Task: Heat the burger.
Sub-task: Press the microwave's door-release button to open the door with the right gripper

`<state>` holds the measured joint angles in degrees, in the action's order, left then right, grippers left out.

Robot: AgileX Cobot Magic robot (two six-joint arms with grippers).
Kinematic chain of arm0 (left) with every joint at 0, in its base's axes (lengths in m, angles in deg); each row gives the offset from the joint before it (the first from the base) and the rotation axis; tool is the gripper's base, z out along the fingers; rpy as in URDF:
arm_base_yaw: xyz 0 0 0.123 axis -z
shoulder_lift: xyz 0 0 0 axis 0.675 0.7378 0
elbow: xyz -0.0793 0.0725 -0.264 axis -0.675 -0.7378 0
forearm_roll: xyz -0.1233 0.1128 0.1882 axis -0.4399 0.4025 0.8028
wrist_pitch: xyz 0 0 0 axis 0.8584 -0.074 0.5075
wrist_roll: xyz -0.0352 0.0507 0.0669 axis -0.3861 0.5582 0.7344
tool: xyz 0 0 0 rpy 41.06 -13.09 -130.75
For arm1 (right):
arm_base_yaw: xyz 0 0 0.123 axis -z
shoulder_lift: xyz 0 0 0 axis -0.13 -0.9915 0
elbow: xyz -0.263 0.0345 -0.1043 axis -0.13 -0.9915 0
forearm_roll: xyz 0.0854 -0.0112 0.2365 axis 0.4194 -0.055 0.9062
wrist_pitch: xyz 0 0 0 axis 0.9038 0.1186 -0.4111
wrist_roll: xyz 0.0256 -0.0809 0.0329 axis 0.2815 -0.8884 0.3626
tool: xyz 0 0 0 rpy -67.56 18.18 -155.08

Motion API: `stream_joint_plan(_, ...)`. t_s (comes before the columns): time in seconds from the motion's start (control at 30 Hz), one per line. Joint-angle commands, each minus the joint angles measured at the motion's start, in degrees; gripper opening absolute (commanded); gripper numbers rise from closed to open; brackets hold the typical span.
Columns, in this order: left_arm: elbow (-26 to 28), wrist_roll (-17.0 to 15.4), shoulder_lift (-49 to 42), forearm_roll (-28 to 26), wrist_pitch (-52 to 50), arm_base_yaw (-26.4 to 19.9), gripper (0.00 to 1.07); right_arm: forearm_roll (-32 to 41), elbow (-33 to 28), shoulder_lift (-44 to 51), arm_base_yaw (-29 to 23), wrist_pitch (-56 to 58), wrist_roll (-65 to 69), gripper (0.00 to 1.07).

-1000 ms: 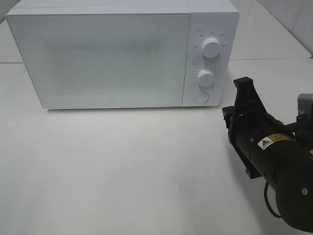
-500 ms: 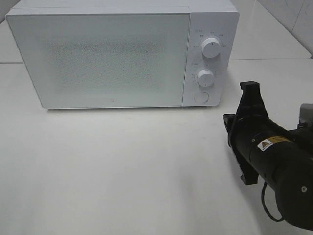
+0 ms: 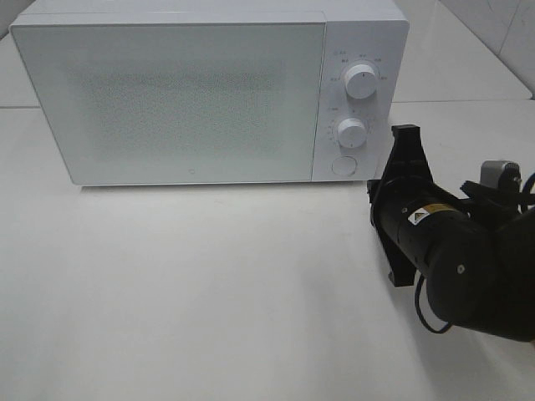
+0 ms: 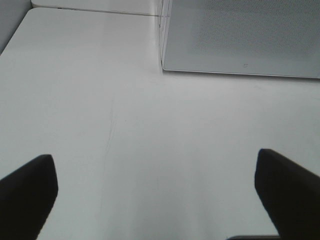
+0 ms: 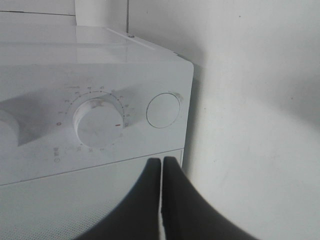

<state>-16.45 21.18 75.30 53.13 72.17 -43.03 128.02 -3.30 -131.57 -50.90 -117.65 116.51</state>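
The right tool [image 5: 161, 163], pressed together, pointed at the microwave [image 3: 192, 92] (door closed); the left tool [image 4: 154, 159] stood spread over the counter [image 4: 125, 125].

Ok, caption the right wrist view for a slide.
Shut right gripper facing the microwave, round button and dial ahead.

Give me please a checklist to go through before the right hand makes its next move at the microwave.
1. Microwave door is shut, so it must be opened first: ok.
2. Right hand is shut to a narrow tip and holds nothing, fit for pressing: ok.
3. Its tip is on the round button: not ok; it points toward the button but is apart from it.
4. Left hand is open, holds nothing, and is over the table away from the door: ok.
5. Burger is located: cannot tell; no view shows it.
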Motion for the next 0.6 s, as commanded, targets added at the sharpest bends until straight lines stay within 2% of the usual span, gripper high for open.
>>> stream_joint_plan(0.03, 0.00, 0.00, -1.15, -0.40, -0.69, 0.34, 1.00, -3.09, 3.09, -2.58, 2.01, 1.03, 1.15, 0.00)
stream_joint_plan(0.33, 0.00, 0.00, -1.15, -0.40, -0.69, 0.34, 1.00, -8.19, 8.77, -8.42, 5.16, 1.55, 3.78, 0.00)
stream_joint_plan(0.6, 0.00, 0.00, -1.15, -0.40, -0.69, 0.34, 1.00, -8.08, 13.35, -12.78, 6.59, 1.78, 4.41, 0.00)
